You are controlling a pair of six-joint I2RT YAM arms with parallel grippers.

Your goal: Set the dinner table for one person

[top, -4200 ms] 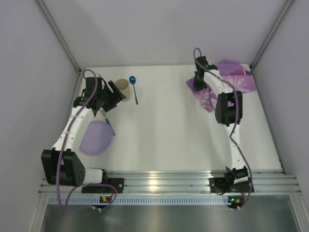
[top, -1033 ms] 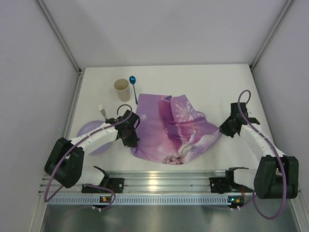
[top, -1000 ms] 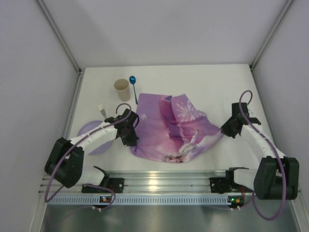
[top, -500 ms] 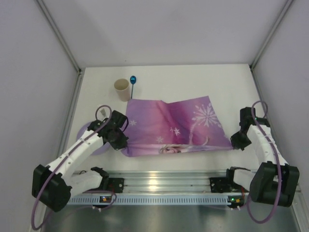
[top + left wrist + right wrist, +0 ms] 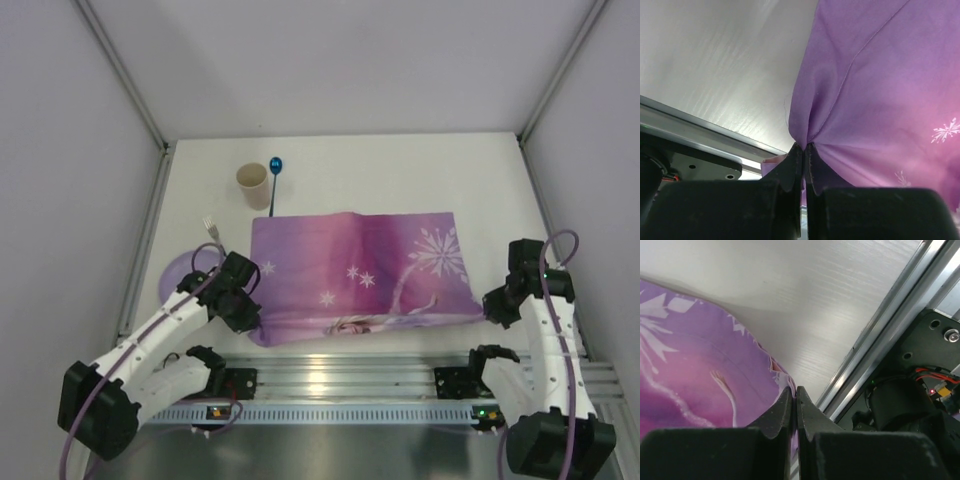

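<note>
- The purple-pink cartoon-princess fabric placemat (image 5: 350,275) is spread out between the pincers, its near edge still held off the table. The left gripper (image 5: 804,150) pinches its near left corner and the right gripper (image 5: 794,392) its near right corner.
- Likely left: letting go, then setting the round lilac plate (image 5: 183,272), pale fork (image 5: 211,227), blue spoon (image 5: 274,175) and beige cup (image 5: 252,185), all beyond the left gripper.
- The large plain white rectangular dinner table (image 5: 400,175) lies beneath both grippers, its ribbed aluminium rail (image 5: 340,375) along the near edge.

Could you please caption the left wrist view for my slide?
Left tool pinching the purple placemat by a corner over the dinner table.
</note>
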